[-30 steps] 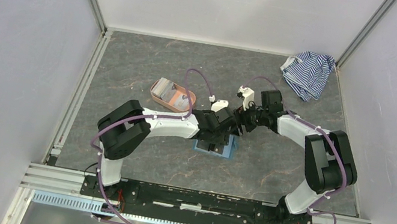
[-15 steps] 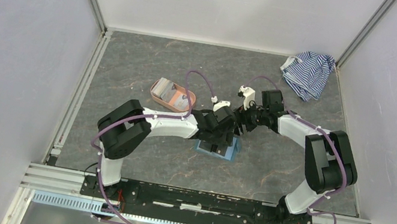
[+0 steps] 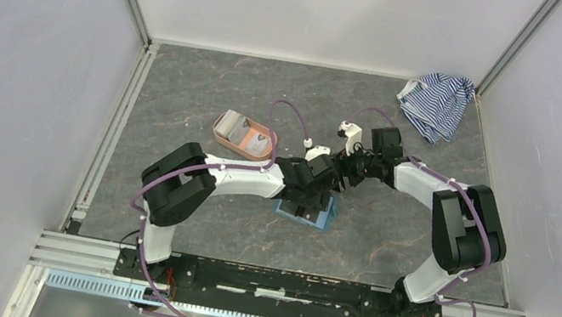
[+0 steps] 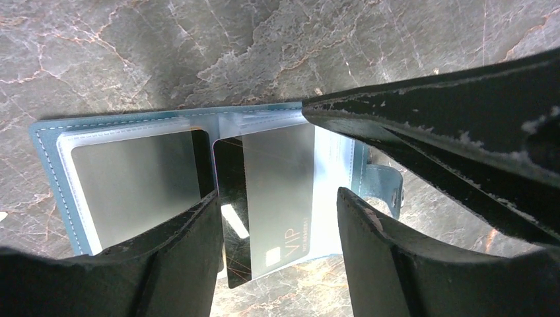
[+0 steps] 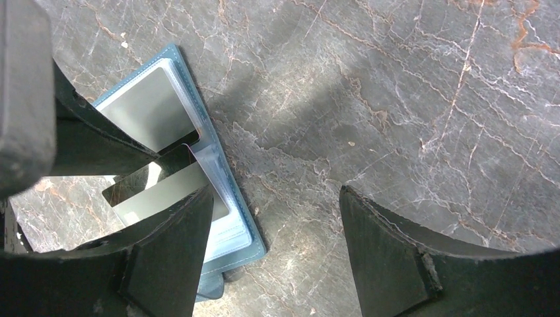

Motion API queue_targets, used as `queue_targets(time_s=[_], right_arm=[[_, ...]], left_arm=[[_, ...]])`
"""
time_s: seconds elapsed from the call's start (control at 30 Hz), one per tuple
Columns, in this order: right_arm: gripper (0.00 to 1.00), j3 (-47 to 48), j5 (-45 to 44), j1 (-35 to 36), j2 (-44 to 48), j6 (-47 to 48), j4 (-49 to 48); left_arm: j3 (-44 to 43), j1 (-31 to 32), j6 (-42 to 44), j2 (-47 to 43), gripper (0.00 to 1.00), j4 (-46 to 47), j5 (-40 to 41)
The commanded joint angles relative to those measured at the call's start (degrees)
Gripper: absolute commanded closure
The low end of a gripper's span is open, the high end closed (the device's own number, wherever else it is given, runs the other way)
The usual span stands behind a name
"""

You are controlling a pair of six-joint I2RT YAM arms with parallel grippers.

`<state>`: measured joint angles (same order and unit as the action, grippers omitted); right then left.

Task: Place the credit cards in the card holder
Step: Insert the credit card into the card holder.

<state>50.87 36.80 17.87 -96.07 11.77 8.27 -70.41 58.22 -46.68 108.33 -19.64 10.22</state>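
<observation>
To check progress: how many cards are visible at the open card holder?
2. A grey card sits fully inside the card holder; a grey VIP card with a black stripe pokes out at its middle. More may be hidden beneath.

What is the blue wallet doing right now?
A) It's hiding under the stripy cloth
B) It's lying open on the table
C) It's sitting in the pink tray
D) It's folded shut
B: the card holder lies spread open and flat on the marble table, with its clear sleeves facing up.
</observation>
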Motion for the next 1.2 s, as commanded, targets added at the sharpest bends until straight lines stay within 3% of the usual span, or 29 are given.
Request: queue_targets(time_s=[0.0, 0.23, 0.37, 0.6, 0.73, 1.17], right_arm=[[0.23, 0.3, 1.2, 0.9, 0.1, 0.0, -1.6], [0.23, 0.2, 1.3, 0.7, 0.3, 0.0, -1.5], [0.23, 0.3, 1.4, 0.7, 0.2, 0.0, -1.5], [0.23, 0.3, 1.5, 0.5, 0.4, 0.0, -1.5], [0.23, 0.3, 1.6, 0.5, 0.2, 0.0, -1.6], [0.23, 0.3, 2.0, -0.1, 0.1, 0.0, -1.5]], left_arm=[[-3.6, 2.0, 6.5, 0.5, 0.32, 3.5, -2.3], [1.9, 0.9, 4.8, -0.4, 0.27, 15.9, -14.2], [2.3, 0.7, 4.5, -1.3, 0.27, 15.6, -13.1], [-6.5, 3.2, 6.1, 0.5, 0.32, 2.4, -0.8], [-7.5, 4.0, 7.5, 0.4, 0.33, 1.0, 1.8], [-2.1, 3.5, 7.2, 0.3, 0.33, 11.9, -9.9]])
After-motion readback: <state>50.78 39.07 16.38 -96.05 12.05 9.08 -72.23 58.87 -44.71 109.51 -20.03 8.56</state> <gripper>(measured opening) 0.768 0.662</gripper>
